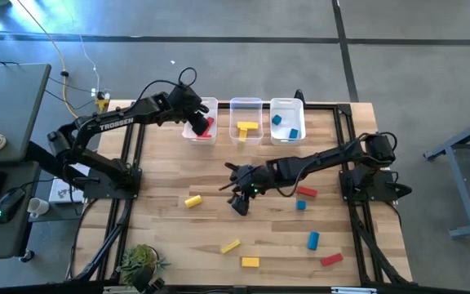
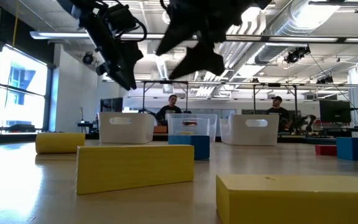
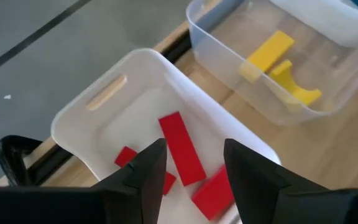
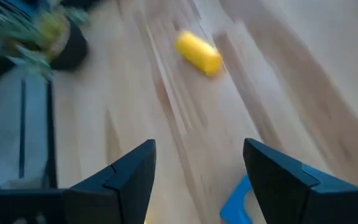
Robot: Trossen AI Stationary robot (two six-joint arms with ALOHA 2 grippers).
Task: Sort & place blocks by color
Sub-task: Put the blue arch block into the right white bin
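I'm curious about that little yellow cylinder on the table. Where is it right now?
In the high view the yellow cylinder lies on bare wood left of centre, left of the right gripper and nearer the table's front than the red bin.

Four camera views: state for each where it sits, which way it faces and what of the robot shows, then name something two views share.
High view: overhead, facing straight down; both arms show, left gripper over the red bin, right gripper mid-table.
Low view: table height, facing level across to the bins and room; both arms hang from above.
Left wrist view: looks down past its open fingers into the red bin.
Right wrist view: looks past its open fingers at the tabletop.
Shared: the yellow cylinder shows in the high and right wrist views.
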